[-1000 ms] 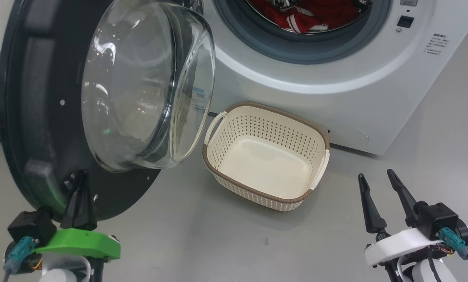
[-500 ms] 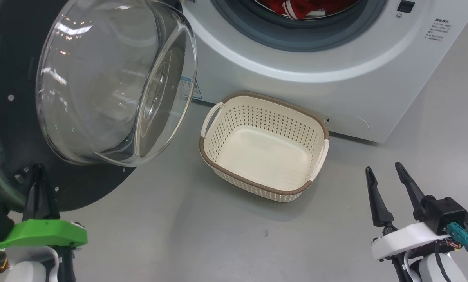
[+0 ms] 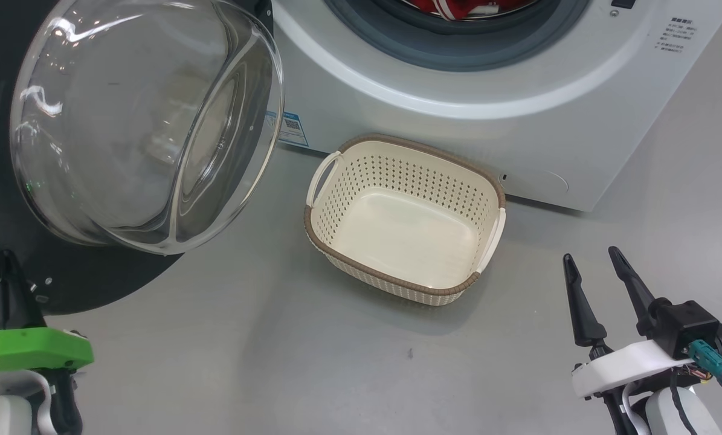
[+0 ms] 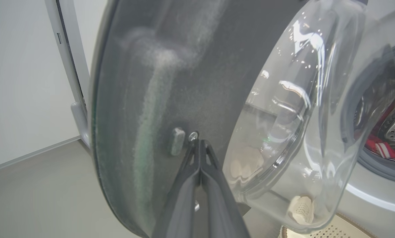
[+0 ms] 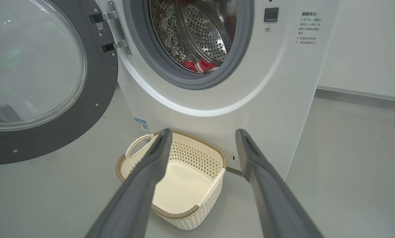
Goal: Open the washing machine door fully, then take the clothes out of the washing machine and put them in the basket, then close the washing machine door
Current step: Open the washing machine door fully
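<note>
The washing machine door point(image 3: 137, 127) hangs swung open on the left of the washing machine point(image 3: 457, 139). The left gripper point(image 3: 4, 266) is pinched shut, tips right at the door's black inner face. The right gripper point(image 3: 591, 254) is spread wide, holding nothing, near-right of the basket point(image 3: 409, 181). The clothes point(image 3: 457, 7) sit in the drum.

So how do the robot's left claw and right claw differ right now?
The left claw is shut, fingers pressed together; the right claw is open, fingers spread. The left claw's tips sit at the large round glossy black washing machine door; the right claw touches nothing, pointing toward the small cream perforated plastic basket. Both have two long dark fingers.
</note>
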Tool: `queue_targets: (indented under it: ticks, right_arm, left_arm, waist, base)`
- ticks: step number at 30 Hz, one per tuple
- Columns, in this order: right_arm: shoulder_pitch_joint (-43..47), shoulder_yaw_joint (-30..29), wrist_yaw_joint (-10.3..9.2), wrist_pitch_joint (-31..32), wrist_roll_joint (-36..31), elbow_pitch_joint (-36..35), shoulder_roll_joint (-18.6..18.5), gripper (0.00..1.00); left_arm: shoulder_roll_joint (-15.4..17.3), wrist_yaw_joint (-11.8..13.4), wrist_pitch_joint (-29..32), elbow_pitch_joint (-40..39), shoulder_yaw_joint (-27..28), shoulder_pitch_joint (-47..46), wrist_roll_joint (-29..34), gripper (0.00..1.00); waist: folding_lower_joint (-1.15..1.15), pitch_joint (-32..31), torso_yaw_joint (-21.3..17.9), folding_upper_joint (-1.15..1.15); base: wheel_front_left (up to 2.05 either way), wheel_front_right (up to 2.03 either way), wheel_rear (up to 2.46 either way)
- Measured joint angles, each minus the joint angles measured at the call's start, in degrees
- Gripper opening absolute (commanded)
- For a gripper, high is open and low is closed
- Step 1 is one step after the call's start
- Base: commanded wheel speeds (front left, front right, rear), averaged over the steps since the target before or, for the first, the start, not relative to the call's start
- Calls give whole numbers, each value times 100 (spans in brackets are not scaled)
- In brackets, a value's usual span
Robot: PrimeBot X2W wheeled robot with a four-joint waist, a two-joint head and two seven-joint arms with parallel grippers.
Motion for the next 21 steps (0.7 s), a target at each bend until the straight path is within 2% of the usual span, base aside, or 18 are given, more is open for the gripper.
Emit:
queue_targets:
  ticks: [21]
  right_arm:
    - [-99, 73, 0, 0, -7, 12, -31, 100]
  left_arm:
    - [-47, 16, -58, 386, 131, -166, 60, 0]
  waist:
    - [0, -13, -18, 0]
  base:
    - [0, 0, 0]
